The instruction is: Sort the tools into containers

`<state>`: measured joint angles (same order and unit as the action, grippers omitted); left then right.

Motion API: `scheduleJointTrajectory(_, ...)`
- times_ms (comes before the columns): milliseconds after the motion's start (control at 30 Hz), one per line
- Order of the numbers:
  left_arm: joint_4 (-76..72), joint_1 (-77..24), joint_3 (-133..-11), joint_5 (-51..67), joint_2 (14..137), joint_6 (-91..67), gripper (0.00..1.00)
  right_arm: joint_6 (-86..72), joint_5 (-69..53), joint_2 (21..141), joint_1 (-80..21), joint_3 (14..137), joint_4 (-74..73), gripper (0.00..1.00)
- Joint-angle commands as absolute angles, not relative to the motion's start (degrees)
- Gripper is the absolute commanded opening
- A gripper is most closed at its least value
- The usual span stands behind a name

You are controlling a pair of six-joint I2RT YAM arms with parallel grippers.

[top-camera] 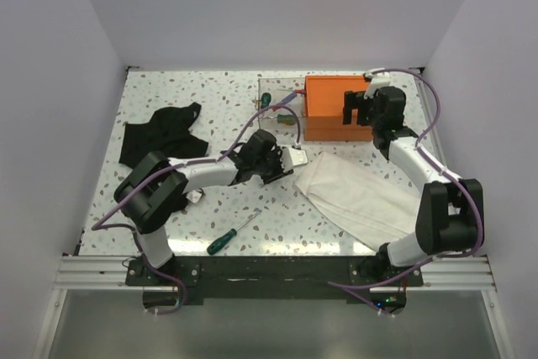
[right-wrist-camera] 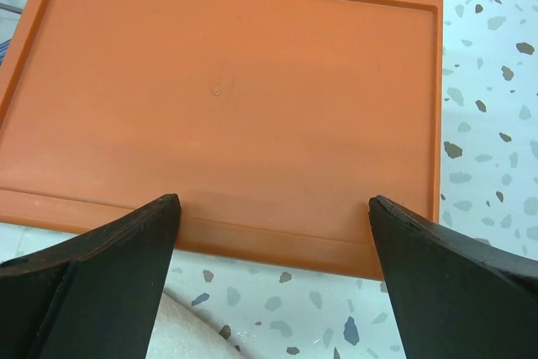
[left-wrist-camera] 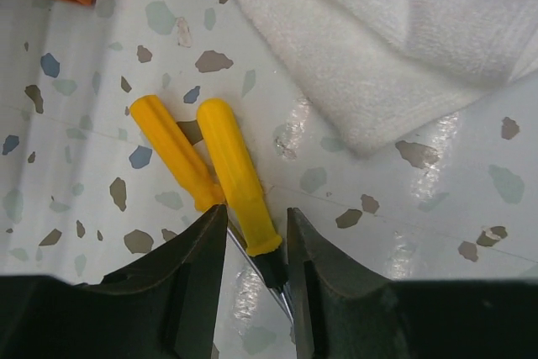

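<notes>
The orange box (top-camera: 329, 107) stands at the back right of the table, and its flat top (right-wrist-camera: 227, 90) fills the right wrist view. A shallow clear drawer (top-camera: 271, 87) stands pulled out on its left side with a few tools in it. My right gripper (top-camera: 360, 107) hovers over the box's near edge, jaws wide open and empty (right-wrist-camera: 273, 199). My left gripper (top-camera: 290, 160) is low on the table. In the left wrist view its jaws (left-wrist-camera: 256, 218) straddle the neck of one of two yellow-handled tools (left-wrist-camera: 235, 170) with a small gap.
A white towel (top-camera: 353, 191) lies right of the left gripper, close to the yellow tools (left-wrist-camera: 378, 48). A green-handled screwdriver (top-camera: 229, 237) lies near the front edge. A black fabric piece (top-camera: 164, 134) lies at the left. Walls close off three sides.
</notes>
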<state>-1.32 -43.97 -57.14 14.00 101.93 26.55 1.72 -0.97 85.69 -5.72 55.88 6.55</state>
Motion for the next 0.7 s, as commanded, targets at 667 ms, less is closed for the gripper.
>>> scheduleJointTrajectory(667,4.74,-45.62,-57.04,14.33,104.77,23.29,0.28,5.10,-0.44,88.86,-5.45,53.17,-7.91,0.98)
